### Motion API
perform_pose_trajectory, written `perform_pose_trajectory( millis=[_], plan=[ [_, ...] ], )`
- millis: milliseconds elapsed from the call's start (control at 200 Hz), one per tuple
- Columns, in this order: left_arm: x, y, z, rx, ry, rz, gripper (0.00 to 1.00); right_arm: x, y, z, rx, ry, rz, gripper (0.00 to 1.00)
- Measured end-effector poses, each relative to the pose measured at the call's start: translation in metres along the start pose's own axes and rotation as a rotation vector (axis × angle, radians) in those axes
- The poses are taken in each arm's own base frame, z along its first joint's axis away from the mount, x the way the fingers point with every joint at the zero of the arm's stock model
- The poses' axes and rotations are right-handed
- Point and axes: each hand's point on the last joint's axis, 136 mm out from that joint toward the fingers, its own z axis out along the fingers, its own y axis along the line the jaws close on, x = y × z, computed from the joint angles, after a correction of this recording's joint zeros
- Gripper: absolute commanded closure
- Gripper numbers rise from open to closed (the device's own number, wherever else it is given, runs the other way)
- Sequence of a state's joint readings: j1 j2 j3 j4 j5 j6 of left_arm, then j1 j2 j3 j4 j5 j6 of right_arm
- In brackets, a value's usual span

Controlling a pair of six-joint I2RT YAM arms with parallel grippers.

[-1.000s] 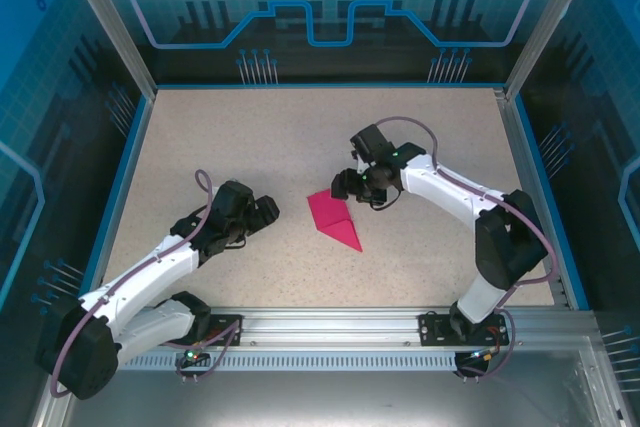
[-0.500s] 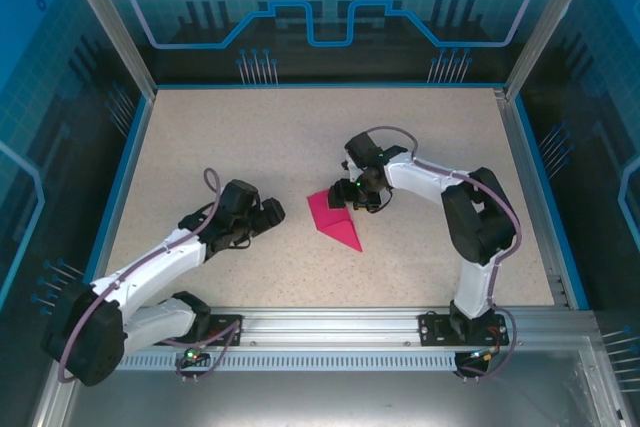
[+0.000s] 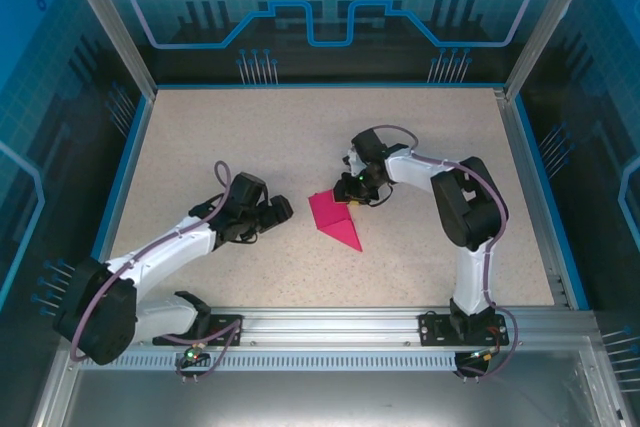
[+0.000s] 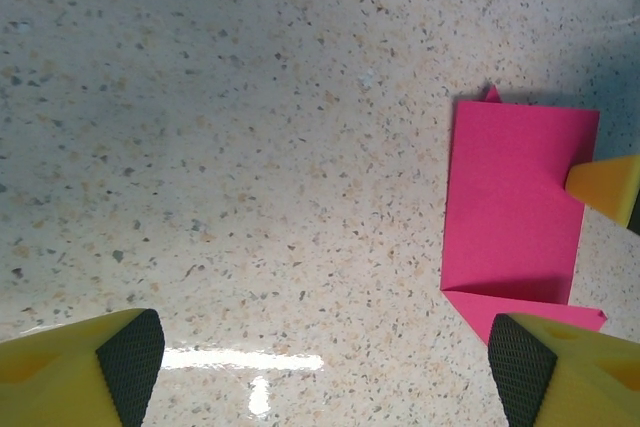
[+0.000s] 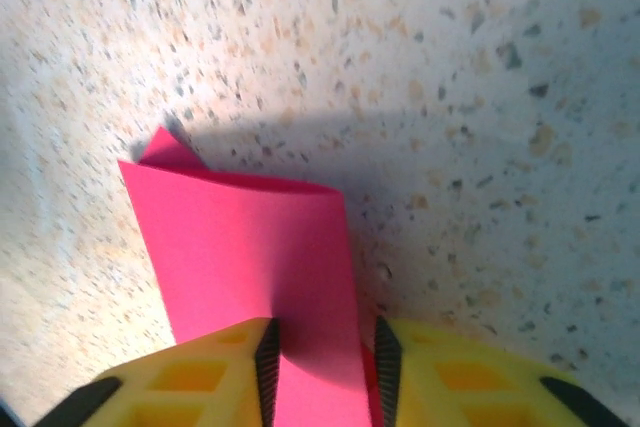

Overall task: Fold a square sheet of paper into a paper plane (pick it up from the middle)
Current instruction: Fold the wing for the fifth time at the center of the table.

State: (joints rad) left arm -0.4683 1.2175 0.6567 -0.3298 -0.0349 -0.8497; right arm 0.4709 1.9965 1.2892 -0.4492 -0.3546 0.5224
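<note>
The paper plane is lying near the middle of the desk, between my two arms and nearer my right one. From overhead most of its outline is showing as a narrow magenta wedge. Its long axis is running on a diagonal from far-left to near-right, and its sharp tip is pointing toward the near edge and to my right. The broad end is sitting on the far side, and there my right pincer is coming down on it. My right wrist camera is giving what the overhead view is missing. One flap is standing up off the desk with a soft curl along its top, and it is running straight down between my two black pads, so I am clamping that pincer on the paper. A small pink corner is peeking out behind the flap's far-left edge. My left wrist camera is looking at the plane from above. It is showing a flat panel, a crease along its lower edge and a second layer jutting out beneath, with a yellow finger of my right pincer touching the panel's right edge. My left pincer is hovering just to the left of the paper, its fingers standing wide apart over bare speckled desk and touching nothing.
</note>
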Motion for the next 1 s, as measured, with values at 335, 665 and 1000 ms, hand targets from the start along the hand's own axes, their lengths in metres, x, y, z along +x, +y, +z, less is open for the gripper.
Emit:
perform_pose_trajectory(
  millis=[335,665,1000],
  plan=[
    [0.004,-0.009,0.008,0.018,0.050,0.013,0.12,0.006,-0.019,-0.001,-0.109,-0.072,0.119,0.87],
    [0.006,-0.013,0.011,0.033,0.072,0.013,0.13,0.012,-0.021,-0.013,-0.148,-0.145,0.185,0.68],
    [0.001,-0.020,0.008,0.061,0.046,0.017,0.12,0.001,0.010,-0.098,-0.147,-0.342,0.084,0.01]
  ],
)
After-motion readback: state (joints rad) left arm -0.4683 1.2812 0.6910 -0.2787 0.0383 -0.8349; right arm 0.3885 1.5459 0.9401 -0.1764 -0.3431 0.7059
